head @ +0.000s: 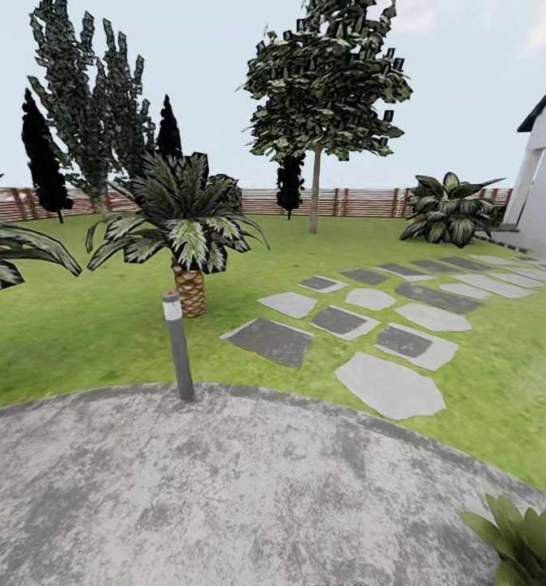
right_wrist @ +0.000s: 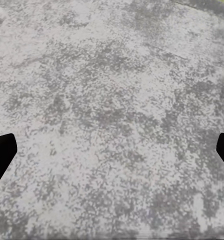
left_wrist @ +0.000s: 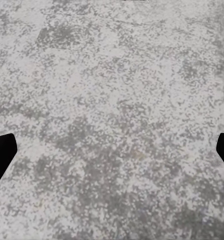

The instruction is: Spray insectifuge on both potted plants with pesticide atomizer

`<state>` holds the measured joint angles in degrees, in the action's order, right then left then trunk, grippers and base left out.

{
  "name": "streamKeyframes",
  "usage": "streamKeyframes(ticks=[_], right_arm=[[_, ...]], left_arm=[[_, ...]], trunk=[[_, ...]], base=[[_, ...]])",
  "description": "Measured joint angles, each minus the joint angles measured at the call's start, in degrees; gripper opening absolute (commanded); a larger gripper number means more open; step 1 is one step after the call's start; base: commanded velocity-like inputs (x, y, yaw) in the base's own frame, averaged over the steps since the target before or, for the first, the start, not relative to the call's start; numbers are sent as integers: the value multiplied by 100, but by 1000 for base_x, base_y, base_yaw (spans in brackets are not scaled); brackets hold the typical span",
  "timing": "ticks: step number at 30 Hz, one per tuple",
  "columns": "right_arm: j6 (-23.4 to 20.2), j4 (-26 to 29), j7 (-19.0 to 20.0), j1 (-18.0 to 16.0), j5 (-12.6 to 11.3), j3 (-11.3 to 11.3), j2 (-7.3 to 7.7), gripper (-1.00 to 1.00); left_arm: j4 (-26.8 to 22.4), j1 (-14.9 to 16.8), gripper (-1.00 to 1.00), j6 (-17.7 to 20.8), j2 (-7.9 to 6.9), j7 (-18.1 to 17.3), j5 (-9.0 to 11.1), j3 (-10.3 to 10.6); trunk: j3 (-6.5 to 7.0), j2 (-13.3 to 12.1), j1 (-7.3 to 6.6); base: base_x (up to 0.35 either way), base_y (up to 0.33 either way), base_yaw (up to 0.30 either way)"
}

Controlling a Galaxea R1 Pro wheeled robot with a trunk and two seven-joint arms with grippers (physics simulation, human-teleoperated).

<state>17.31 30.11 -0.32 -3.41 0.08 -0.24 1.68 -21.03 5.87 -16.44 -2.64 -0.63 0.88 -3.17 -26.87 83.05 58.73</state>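
The garden spreads out in the head view, a green lawn (head: 102,325) behind a round grey paved patio (head: 224,488). At the patio's near right edge, a rosette of green pointed leaves (head: 526,539) looks like one of the potted plants; the picture's edge cuts off its pot. The pesticide atomizer is out of view. My left gripper (left_wrist: 112,155) hangs open over bare paving, its dark fingertips (left_wrist: 1,152) wide apart with nothing between them. My right gripper (right_wrist: 112,155) is open over paving in the same way.
A grey bollard lamp post (head: 177,346) stands at the patio's far edge. Behind it is a scaly-trunked palm (head: 183,236). Stepping stones (head: 386,382) lead right toward a white house wall (head: 545,187). Trees and a brown slatted fence (head: 362,202) line the back.
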Motion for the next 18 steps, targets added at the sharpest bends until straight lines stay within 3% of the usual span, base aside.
streamKeyframes(ticks=[18], right_arm=[[0,0,0,1,0,0,0,100]], left_arm=[[0,0,100,0,1,-1,-24,5]], trunk=[[0,0,0]], base=[[0,0,-267]])
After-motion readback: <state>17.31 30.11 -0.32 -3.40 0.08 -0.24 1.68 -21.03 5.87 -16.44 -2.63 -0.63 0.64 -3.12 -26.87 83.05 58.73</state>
